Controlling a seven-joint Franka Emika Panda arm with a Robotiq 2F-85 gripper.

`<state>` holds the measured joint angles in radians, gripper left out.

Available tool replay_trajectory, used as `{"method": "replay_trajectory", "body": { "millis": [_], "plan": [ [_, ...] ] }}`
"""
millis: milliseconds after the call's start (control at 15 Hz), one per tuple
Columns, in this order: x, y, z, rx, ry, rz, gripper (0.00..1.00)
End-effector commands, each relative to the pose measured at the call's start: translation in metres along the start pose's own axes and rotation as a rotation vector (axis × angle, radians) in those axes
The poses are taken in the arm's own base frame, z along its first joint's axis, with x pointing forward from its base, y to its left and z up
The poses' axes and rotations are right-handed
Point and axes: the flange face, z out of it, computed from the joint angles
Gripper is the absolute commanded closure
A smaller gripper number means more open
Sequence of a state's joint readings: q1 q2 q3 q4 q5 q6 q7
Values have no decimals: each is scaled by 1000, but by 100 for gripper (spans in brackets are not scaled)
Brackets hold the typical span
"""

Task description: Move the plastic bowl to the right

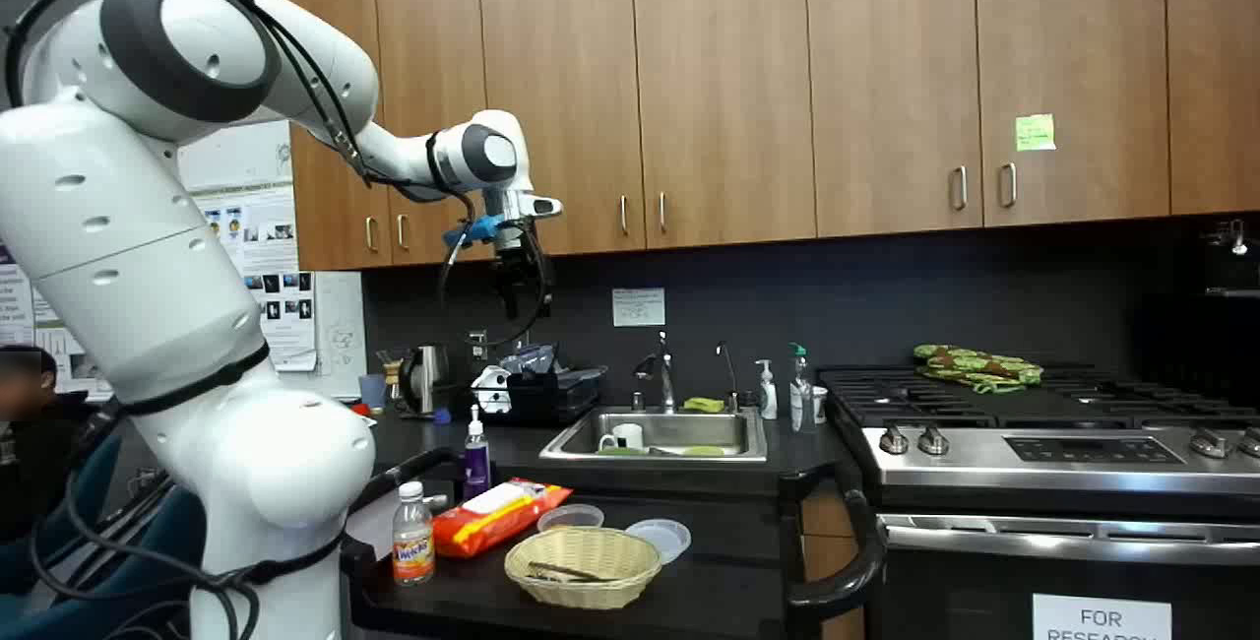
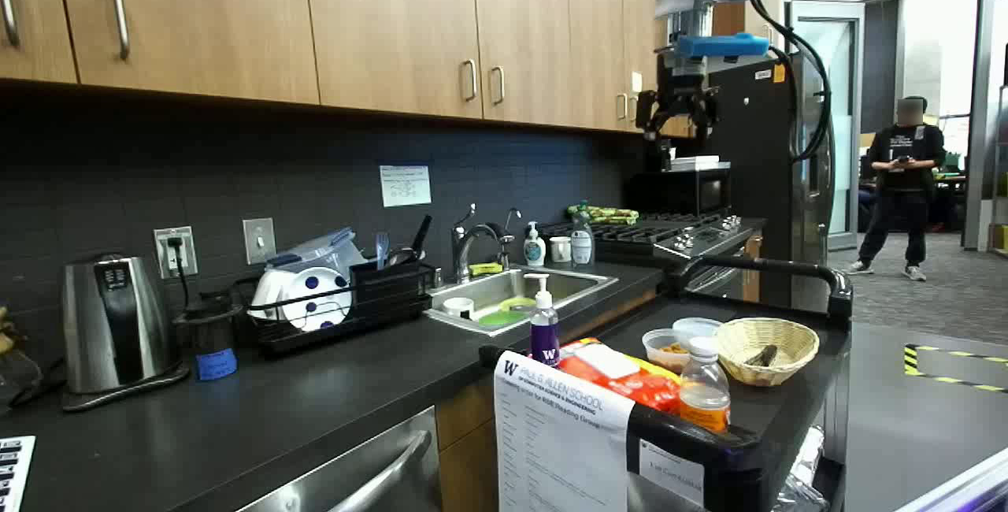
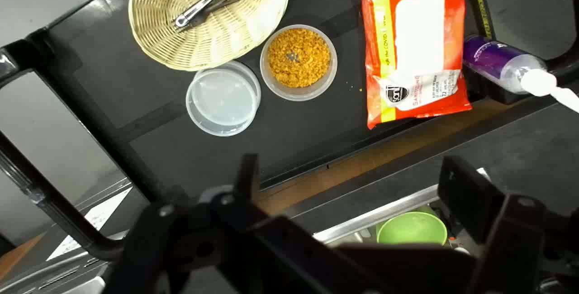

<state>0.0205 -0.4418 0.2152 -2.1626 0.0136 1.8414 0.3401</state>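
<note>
The plastic bowl [image 3: 298,95] is a small round clear container holding orange-tan crumbs, in the upper middle of the wrist view. It stands on the dark cart top, between the woven basket and the red wipes packet. It also shows in both exterior views [image 1: 570,510] [image 2: 666,356], partly hidden by the basket in one and by the packet in the other. My gripper [image 3: 350,176] is open and empty, its fingers wide apart. In both exterior views the gripper [image 1: 527,307] [image 2: 675,134] hangs high above the counter and cart, well apart from the bowl.
A woven basket [image 3: 235,36] with dark utensils and a pale dish [image 3: 224,99] stand beside the bowl. A red packet [image 3: 418,45], a pump bottle [image 3: 497,61] and a juice bottle [image 1: 412,537] are close by. The cart has raised handles [image 2: 764,264]. The sink [image 2: 480,328] lies behind.
</note>
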Motion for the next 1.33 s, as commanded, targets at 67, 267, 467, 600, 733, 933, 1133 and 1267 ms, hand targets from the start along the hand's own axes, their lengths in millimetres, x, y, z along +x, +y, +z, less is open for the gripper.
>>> {"method": "replay_trajectory", "body": {
  "millis": [67, 267, 467, 600, 733, 933, 1133, 1267],
  "plan": [
    [0, 0, -1, 0, 0, 0, 0],
    [0, 0, -1, 0, 0, 0, 0],
    [-1, -3, 5, 6, -5, -5, 0],
    [-2, -7, 13, 18, -4, -3, 0],
    [-5, -11, 24, 27, -24, -11, 0],
    [-11, -19, 48, 24, -29, -22, 0],
    [-17, -23, 73, 33, -19, -2, 0],
    [-21, -26, 93, 34, -8, 24, 0]
  ]
}}
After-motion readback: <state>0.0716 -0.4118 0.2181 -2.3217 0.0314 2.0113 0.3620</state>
